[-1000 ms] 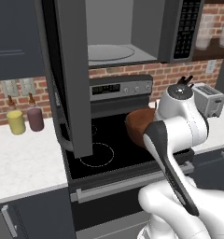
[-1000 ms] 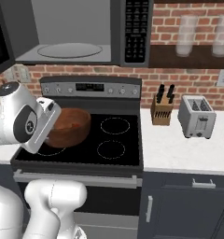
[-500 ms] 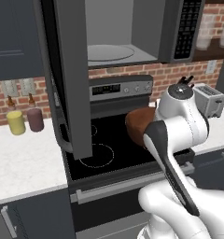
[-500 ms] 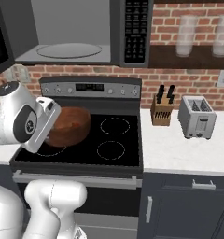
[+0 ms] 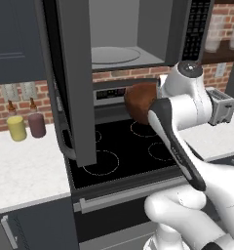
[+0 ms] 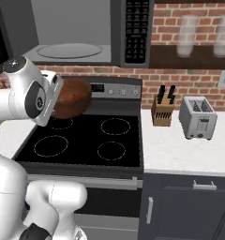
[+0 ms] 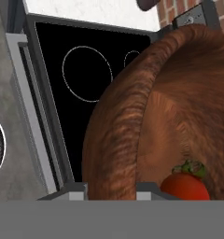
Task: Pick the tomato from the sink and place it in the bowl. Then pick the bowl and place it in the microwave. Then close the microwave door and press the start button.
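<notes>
You see the fingers (image 7: 111,192) clamped on the bowl (image 6: 71,98) rim above the black stove (image 6: 81,143); brick wall (image 6: 189,79), white desk (image 6: 180,150) alongside.

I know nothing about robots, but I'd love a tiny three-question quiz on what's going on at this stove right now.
1. True or false: the tomato lies inside the bowl.
2. The bowl is: A) resting on the stovetop; B) held up above it by the claw; C) already on the microwave's glass plate.
3. Fill the blank: the microwave door stands ____.

Key: 1 true: red fruit shows in the bowl in the hand view. 2 B: the claw grips the rim, with the bowl lifted over the burners and below the microwave. 3 open, swung out to the left.
</notes>
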Tool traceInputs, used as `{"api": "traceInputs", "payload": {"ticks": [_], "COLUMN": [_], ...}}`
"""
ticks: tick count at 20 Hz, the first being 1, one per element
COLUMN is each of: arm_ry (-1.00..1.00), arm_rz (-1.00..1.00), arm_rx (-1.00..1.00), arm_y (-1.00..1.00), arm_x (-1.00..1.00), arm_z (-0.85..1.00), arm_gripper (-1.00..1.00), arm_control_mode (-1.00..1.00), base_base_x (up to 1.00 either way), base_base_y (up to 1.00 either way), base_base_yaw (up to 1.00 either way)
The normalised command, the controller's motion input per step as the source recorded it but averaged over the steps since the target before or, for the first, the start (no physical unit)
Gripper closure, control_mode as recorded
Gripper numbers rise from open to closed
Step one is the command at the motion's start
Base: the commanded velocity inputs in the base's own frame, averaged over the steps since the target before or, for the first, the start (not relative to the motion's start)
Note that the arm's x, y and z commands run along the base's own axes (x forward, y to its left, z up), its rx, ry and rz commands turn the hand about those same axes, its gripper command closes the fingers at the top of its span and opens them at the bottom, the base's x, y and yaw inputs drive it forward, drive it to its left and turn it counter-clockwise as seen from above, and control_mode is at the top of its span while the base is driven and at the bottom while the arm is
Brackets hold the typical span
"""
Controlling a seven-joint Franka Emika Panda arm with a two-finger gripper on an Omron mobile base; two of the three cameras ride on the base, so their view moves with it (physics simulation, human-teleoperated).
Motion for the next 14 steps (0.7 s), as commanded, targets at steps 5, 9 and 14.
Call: {"api": "traceInputs", "payload": {"ticks": [5, 9, 14], "arm_ry": [-0.12, -0.14, -0.12], "arm_rz": [0.09, 0.09, 0.04], "arm_rx": [-0.01, -0.06, -0.08], "arm_y": [0.00, 0.18, 0.09], "arm_x": [0.89, 0.87, 0.99], "arm_z": [0.89, 0.70, 0.34], "arm_gripper": [1.00, 1.00, 1.00], "arm_control_mode": [-1.00, -1.00, -1.00], "base_base_x": [0.00, 0.00, 0.00], "base_base_y": [0.00, 0.00, 0.00], "base_base_yaw": [0.00, 0.00, 0.00]}}
